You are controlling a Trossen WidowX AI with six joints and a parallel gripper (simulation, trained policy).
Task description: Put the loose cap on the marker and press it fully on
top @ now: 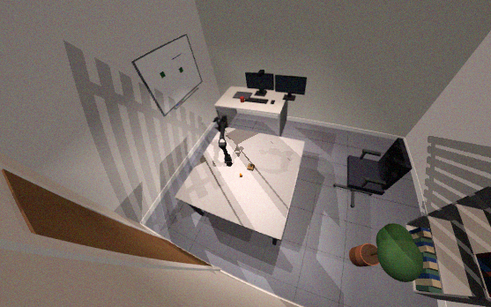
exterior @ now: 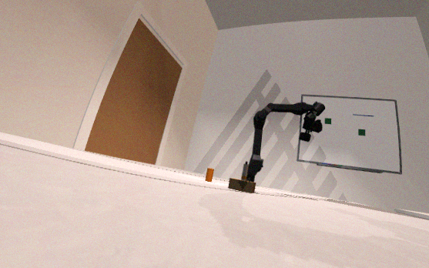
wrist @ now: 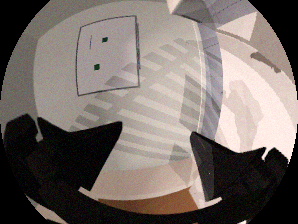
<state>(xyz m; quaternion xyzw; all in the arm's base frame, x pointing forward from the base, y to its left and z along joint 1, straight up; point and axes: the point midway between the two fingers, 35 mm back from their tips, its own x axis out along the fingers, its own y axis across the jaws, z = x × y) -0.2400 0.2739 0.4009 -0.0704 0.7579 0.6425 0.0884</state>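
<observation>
The orange cap [top: 241, 175] [exterior: 209, 175] stands upright on the table, apart from the holder block and to its left in the exterior view. The holder block [top: 250, 167] [exterior: 242, 185] sits on the table in front of the arm's base. The marker [exterior: 245, 170] stands upright in the block, grey with a dark uncapped tip on top. My gripper [exterior: 310, 132] [wrist: 157, 131] is open, its fingers wide apart with nothing between them. It is raised high and away from the cap and block, to their right in the exterior view. The wrist view shows neither cap nor marker.
The white table [top: 264, 198] [exterior: 92, 216] carries the block, cap and arm. A whiteboard [top: 171, 75] [exterior: 350, 146] [wrist: 112, 55] hangs on the wall. A desk [top: 228, 103] with two monitors stands beyond the table; an office chair [top: 365, 172] stands at its right side in the top view.
</observation>
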